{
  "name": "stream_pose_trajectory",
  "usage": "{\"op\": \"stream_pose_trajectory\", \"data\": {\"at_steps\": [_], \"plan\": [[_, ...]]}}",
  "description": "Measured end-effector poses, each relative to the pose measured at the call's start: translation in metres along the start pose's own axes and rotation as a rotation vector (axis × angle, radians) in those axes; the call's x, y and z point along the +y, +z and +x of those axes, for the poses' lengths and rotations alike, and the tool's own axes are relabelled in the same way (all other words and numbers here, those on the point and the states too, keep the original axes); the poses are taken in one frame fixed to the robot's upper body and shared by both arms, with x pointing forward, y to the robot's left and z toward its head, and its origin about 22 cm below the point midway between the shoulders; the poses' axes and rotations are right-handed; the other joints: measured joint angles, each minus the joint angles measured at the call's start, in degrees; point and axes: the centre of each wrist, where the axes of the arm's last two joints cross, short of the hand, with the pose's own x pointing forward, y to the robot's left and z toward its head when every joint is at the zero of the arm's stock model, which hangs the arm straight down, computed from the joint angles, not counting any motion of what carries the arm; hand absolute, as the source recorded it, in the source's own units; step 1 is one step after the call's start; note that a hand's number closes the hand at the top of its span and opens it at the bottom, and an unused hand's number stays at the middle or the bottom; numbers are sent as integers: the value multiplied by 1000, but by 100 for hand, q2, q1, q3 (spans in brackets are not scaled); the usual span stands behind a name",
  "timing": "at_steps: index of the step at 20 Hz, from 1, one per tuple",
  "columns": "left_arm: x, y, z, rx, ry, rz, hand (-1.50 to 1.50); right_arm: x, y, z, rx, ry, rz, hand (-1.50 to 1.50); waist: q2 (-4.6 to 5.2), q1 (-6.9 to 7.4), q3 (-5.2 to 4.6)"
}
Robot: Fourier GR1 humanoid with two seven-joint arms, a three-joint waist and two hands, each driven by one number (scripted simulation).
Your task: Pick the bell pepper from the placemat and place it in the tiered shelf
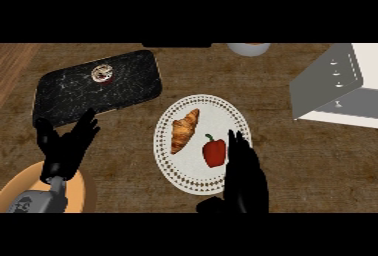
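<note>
Red and glossy, the small red bell pepper (pixel 214 152) sits on the round white placemat with its dotted rim (pixel 167 165), not yet lifted, so the pick is all to come and the placing too. My right hand (pixel 244 172) is just beside the pepper on its right, black fingers straight and holding nothing. A golden croissant (pixel 184 130) lies to the pepper's left, near enough that I judge I should close in from the right. The grey metal tiered shelf (pixel 328 82) stands up at the far right, well apart, with bare wooden counter between. My left hand (pixel 68 145) rests open at the left, over an orange plate (pixel 15 187), below a dark marbled tray (pixel 125 85).
</note>
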Motion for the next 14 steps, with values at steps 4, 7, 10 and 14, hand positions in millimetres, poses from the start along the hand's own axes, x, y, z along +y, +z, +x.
{"op": "stream_pose_trajectory", "data": {"at_steps": [4, 7, 10, 14], "plan": [[1, 0, -2, -4, 3, -3, 0, 9, -1, 0, 6, 30, 7, -150, 2, -14, 6], [0, -2, 0, 6, 7, 1, 0, 19, -6, -1, 17, 60, 13, -150, 9, -3, 5], [1, -2, 0, 12, 1, 2, 0, 24, -9, -1, 29, 79, 14, -150, 8, -8, 6], [2, 0, -1, 6, 2, 5, 0, 28, -16, -4, 53, 106, -2, -150, 3, -12, 9]]}}
